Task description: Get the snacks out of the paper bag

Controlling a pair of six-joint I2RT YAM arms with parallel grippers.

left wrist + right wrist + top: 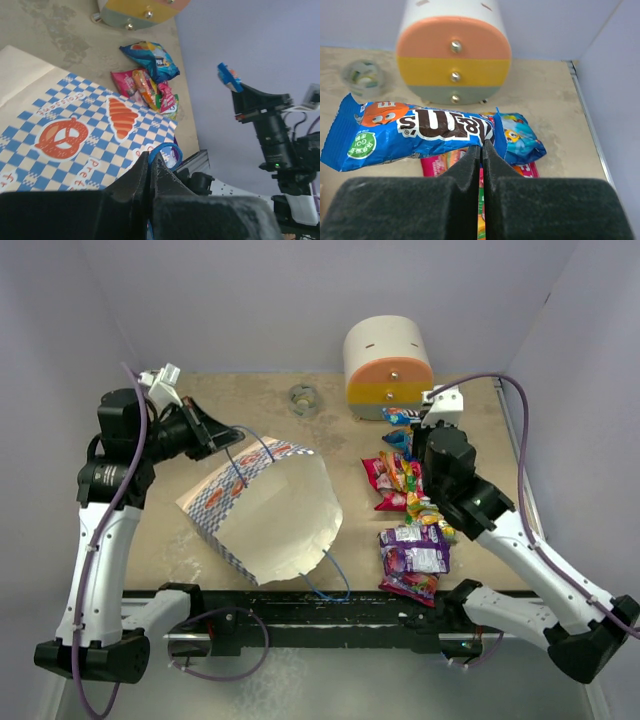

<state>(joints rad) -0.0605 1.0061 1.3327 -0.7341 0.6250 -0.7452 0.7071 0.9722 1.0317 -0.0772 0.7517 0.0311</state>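
Bag stands tilted on bench, no snacks visible in its mouth. Snacks piled just right of bag. L end effector pinched on bag's handle. R end effector clamped on blue pkt, right of bag. Pkts prob. light, crinkly, slick: grab the crimped end seam, not the puffy middle.
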